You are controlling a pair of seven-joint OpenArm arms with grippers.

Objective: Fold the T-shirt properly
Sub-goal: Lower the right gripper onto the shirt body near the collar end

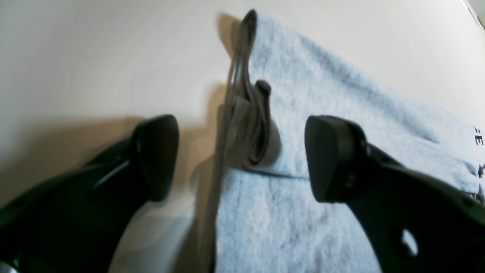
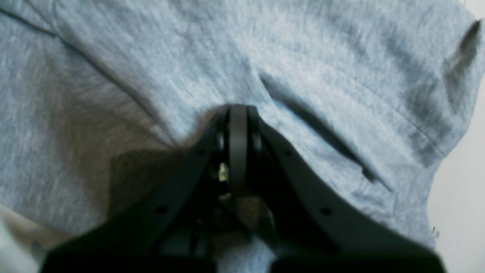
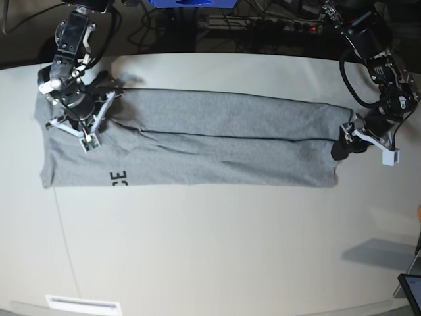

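Table (image 3: 197, 250): pale, flat. T-shirt (image 3: 217, 141): long grey band across table, sides folded in, lettering near one end; soft, limp, light, likely sags unless held at layered end edges. Left gripper (image 1: 242, 159): spread wide, straddling stacked end edge. Right gripper (image 2: 238, 113): pressed together, pinching T-shirt fabric.

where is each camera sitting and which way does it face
Left wrist: on the left arm, looking low along the table at the T-shirt end; the left gripper stands open astride that edge.
Right wrist: on the right arm, facing down onto grey cloth; the right gripper is shut on a pinch of it.
Base: overhead, facing down on the whole table, both arms at the shirt's ends.
Shared: the black lettering shows in the base and left wrist views.
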